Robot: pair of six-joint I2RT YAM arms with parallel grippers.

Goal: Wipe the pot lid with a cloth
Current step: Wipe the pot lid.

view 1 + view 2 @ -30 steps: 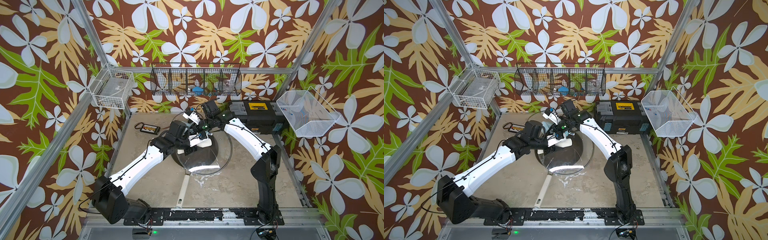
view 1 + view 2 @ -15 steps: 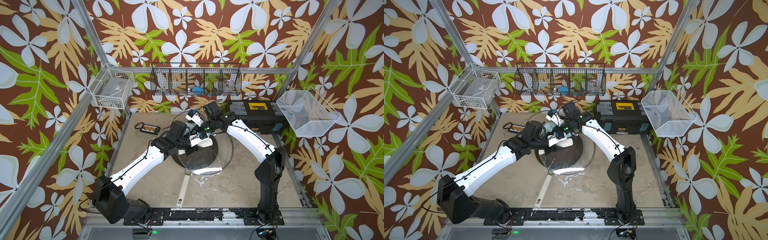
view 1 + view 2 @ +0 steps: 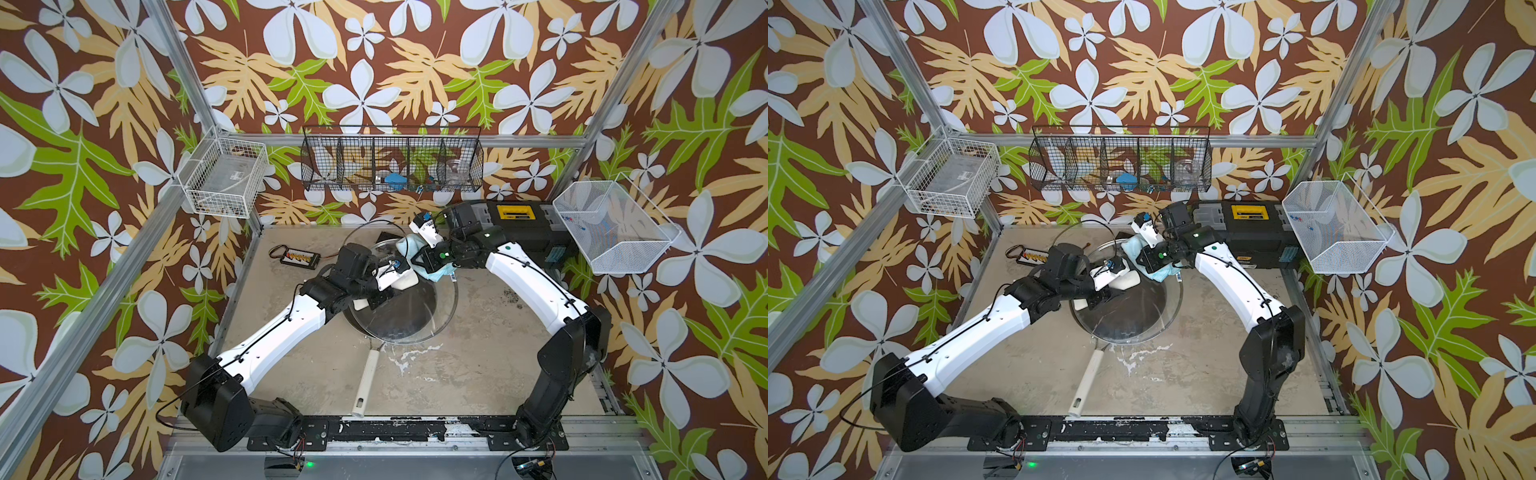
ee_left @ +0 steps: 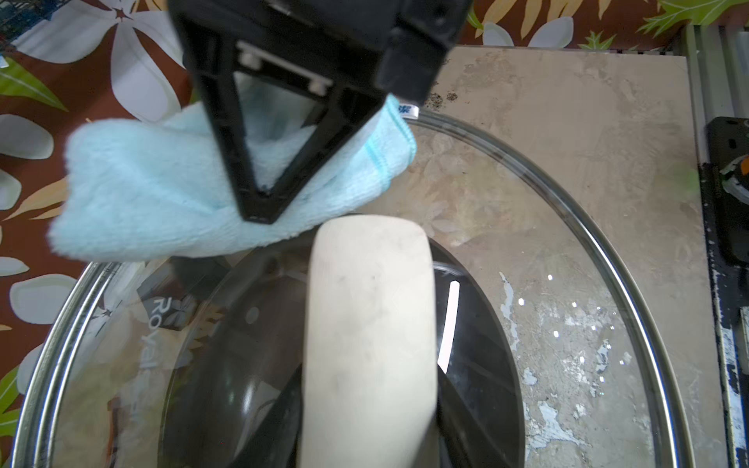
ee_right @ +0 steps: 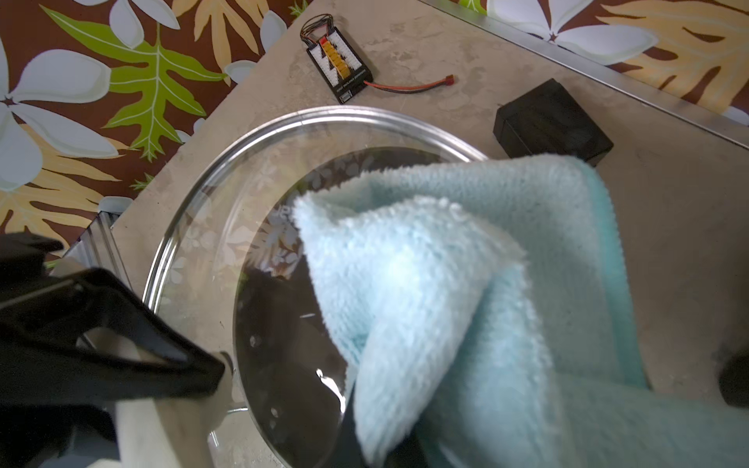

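Over the frying pan [image 3: 366, 380], the right gripper [image 4: 259, 210], pinching the cloth [image 4: 142, 194], could shove the pot lid [image 4: 547, 243] from the clamped left gripper [image 3: 382, 293].

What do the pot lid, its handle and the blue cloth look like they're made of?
The pot lid looks like clear glass, see-through, with a shiny metal rim. Its handle is matte cream, probably plastic. The cloth is fluffy looped terry, maybe microfibre.

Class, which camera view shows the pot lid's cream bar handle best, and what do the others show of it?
The left wrist view: the bar handle runs large and unblocked across the pot lid. In both top views the left arm covers most of it. The right wrist view catches only a cream sliver.
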